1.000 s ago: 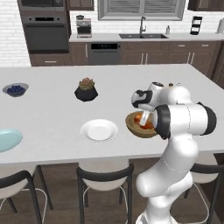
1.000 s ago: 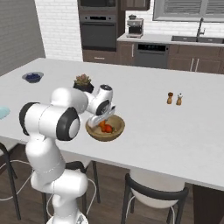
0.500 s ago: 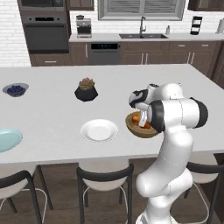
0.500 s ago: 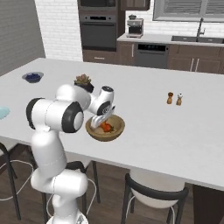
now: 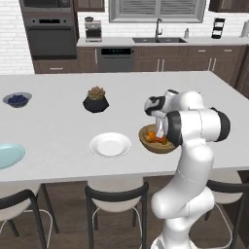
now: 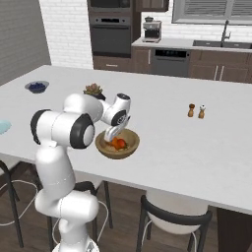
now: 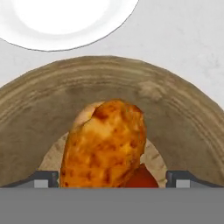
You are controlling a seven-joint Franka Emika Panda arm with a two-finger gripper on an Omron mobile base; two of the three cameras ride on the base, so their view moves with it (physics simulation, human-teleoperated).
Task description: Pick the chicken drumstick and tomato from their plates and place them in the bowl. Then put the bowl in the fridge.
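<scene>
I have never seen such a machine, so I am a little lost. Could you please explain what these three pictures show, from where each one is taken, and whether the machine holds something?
It is a white robot arm in a simulated kitchen. Two pictures come from cameras behind the arm, left and right. The third comes from a camera on its hand. On the counter stand a wooden bowl, an empty white plate, a pale blue plate, a plant pot and a small bowl of blueberries. The chicken drumstick and the tomato lie in the wooden bowl. The gripper sits just above them, fingers spread beside the drumstick, not squeezing it.
</scene>
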